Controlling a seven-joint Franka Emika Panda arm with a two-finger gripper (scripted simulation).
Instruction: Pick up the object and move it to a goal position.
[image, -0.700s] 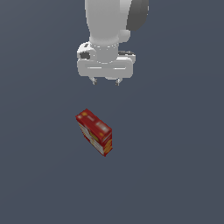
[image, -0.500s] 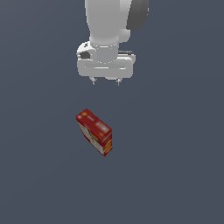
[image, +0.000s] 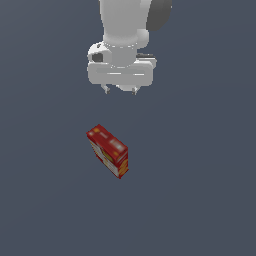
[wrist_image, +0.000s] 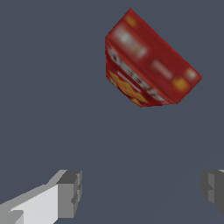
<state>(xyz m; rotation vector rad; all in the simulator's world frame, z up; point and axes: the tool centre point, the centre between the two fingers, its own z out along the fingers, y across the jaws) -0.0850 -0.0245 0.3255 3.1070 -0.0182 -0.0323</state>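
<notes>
i've got the white gripper (image: 120, 91) hanging above the worktop (image: 200, 190), its fingers (wrist_image: 70, 192) spread wide with nothing between them. from the wrist view i can see both grey pads far apart, with only bare dark surface in the gap. the red carton (image: 108, 150) sits on the worktop below the gripper and well apart from it, a little toward the exterior view's left of the gripper's centre. it stands on a long edge, turned at a diagonal to the gripper. its narrow top face is red with small white and yellow patches, and the broad side facing me carries a yellow and white print. in the wrist view the carton (wrist_image: 148, 63) lies ahead of the fingertips, not between them, and nothing touches it.
</notes>
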